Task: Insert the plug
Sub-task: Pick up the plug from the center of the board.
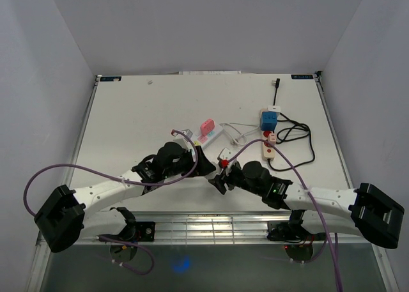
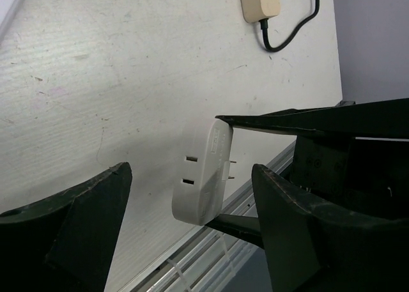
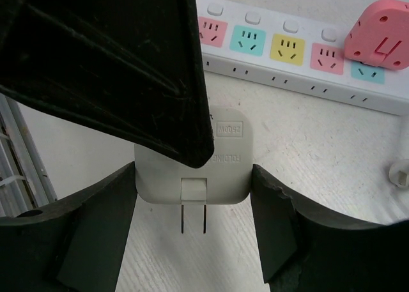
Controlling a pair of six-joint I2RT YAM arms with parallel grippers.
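Observation:
The plug (image 3: 192, 170) is a white flat adapter with two bare prongs pointing toward the right wrist camera. My right gripper (image 3: 193, 177) is shut on it, one finger pressed to each side, well above the table. In the left wrist view the plug (image 2: 204, 174) hangs between my left gripper's (image 2: 190, 177) wide-apart fingers (image 2: 83, 222), with a gap on either side, so the left gripper is open. One left finger (image 3: 121, 55) covers the plug's upper left in the right wrist view. From above, both grippers meet around the plug (image 1: 225, 153). The white power strip (image 3: 287, 55) with coloured sockets lies just beyond.
A pink plug (image 3: 377, 36) sits in the power strip's end socket (image 1: 206, 126). To the right are a blue adapter (image 1: 268, 119), a beige switch box with a red button (image 1: 270, 148) and black cable loops (image 1: 297, 138). The table's metal front rail (image 1: 211, 225) runs close in front of the grippers.

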